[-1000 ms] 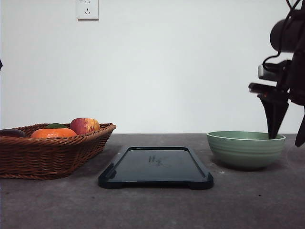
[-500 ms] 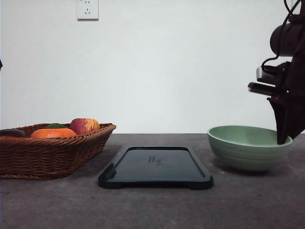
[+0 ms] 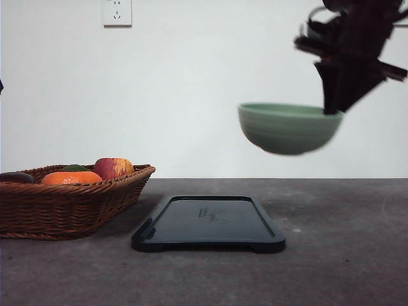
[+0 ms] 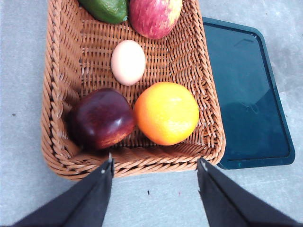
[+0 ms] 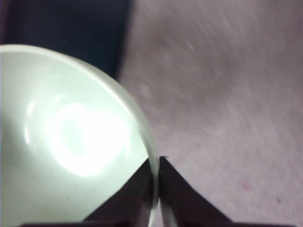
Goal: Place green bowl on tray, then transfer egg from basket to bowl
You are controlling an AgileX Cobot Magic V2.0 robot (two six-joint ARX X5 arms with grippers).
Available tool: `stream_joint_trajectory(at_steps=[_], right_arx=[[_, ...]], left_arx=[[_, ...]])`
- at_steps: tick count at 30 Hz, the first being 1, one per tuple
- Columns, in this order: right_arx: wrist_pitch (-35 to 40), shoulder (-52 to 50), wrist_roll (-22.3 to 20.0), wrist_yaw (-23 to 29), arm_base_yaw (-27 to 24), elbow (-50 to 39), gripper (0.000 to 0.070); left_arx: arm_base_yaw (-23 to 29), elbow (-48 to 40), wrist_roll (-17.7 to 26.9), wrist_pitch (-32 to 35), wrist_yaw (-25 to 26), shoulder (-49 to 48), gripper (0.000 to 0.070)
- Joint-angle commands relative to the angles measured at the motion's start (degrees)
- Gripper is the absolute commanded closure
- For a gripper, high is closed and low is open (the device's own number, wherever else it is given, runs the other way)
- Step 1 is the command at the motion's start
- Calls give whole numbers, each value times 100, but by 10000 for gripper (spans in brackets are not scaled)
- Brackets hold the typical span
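The pale green bowl (image 3: 288, 128) hangs in the air above and to the right of the dark tray (image 3: 208, 224), which lies flat on the table. My right gripper (image 3: 333, 109) is shut on the bowl's right rim; in the right wrist view its fingertips (image 5: 156, 163) pinch the bowl (image 5: 71, 137) wall, with a corner of the tray (image 5: 66, 28) beyond. The wicker basket (image 3: 67, 201) stands at the left. In the left wrist view my left gripper (image 4: 155, 165) hovers open over the near end of the basket (image 4: 61, 118), where the egg (image 4: 128, 62) lies among fruit.
In the basket lie an orange (image 4: 166, 113), a dark red fruit (image 4: 101, 117), a red-yellow apple (image 4: 155, 16) and a green item (image 4: 106, 8). A wall socket (image 3: 116, 12) sits on the white back wall. Grey table surface (image 3: 344, 255) stretches right of the tray.
My right gripper has lifted the green bowl off the table, raising it and carrying it left toward the tray. Basket and tray have not moved.
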Motion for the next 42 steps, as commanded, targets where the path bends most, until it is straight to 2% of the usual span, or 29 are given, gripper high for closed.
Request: stream_joint_trajectory(at_steps=[1, 6, 14, 23, 37, 39, 40, 42], right_arx=[[-95, 278, -74, -2, 126, 336, 700], [-439, 899, -93, 2, 458, 1124, 700], [-443, 1848, -96, 17, 916, 1959, 700], [-406, 2542, -96, 35, 1109, 2054, 700], [-29, 2920, -94, 141, 1120, 2054, 700], [30, 2920, -92, 134, 1146, 2056, 676], [26, 2920, -92, 135, 1146, 2056, 639], [-10, 2920, -85, 133, 1150, 2057, 520]], left_arx=[[-20, 118, 2, 43, 16, 26, 350], [-20, 118, 2, 43, 16, 26, 350], [-20, 118, 2, 43, 16, 26, 350], [-20, 118, 1, 41, 16, 26, 350], [-20, 118, 0, 39, 16, 26, 350], [-20, 118, 0, 39, 16, 26, 350], [-20, 118, 0, 39, 16, 26, 350], [-20, 118, 0, 23, 16, 26, 350]])
